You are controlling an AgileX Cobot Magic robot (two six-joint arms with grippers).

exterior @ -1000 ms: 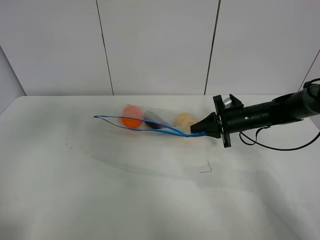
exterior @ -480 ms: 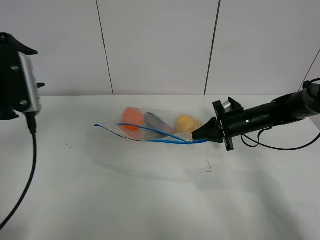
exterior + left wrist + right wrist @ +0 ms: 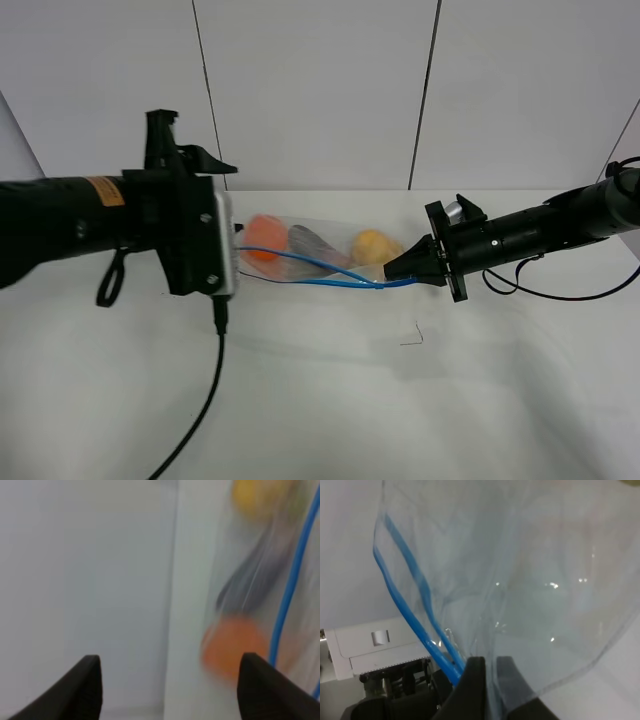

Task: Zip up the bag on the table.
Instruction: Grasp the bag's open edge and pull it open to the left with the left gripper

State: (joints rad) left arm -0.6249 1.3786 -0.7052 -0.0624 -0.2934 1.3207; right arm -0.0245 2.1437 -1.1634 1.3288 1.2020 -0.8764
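The clear bag (image 3: 335, 228) lies on the white table (image 3: 330, 410), lifted at its right end. Through it show an orange (image 3: 264, 238), a dark eggplant (image 3: 312, 243) and a yellow fruit (image 3: 370, 245). Its blue zip strip (image 3: 320, 272) gapes along the near edge. My right gripper (image 3: 395, 270) is shut on the strip's right end; the right wrist view shows the gripper (image 3: 490, 672) pinching plastic and strip (image 3: 420, 625). My left gripper (image 3: 230, 238) is open at the bag's left end and hides it. In the left wrist view its fingertips (image 3: 92, 680) stand wide apart before the bag (image 3: 250, 595).
A small dark mark (image 3: 412, 335) lies on the table in front of the bag. The left arm's black cable (image 3: 205, 400) trails down across the near left of the table. A panelled wall (image 3: 320, 90) stands behind the table's far edge.
My left arm has swung in from the left to the bag's left end. The bag, blurred and moving a second ago, lies still. My right gripper has held its place since half a second ago.
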